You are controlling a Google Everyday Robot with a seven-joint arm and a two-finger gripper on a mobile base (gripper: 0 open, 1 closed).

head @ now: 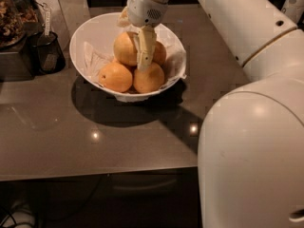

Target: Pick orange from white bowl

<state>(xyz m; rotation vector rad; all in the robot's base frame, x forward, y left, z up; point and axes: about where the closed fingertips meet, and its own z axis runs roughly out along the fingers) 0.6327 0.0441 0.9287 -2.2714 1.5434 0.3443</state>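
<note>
- At your far left, on the edge of the table, you see a dark container with brownish dried bits on top.
- Just beside it stands a small black mesh cup with a pale tag hanging over its rim.
- Right of the cup sits the white bowl, upright on the table and lined with crumpled white paper. It casts a dark shadow toward you.
- Inside the bowl, one smaller orange lies front left, and a second smaller one touches it at front right.
- The orange, the big pale one, rests in the bowl above and behind those two, near the middle.
- The gripper is down inside the bowl, hanging from the white wrist above the rim. Its pale lower part lies against the right side of the orange, between it and a third small orange at the back right.
- You cannot tell from here whether the gripper is spread or clamped on the fruit.
- The white arm runs up and to the right from the wrist, and its large rounded shell fills your lower right.
</note>
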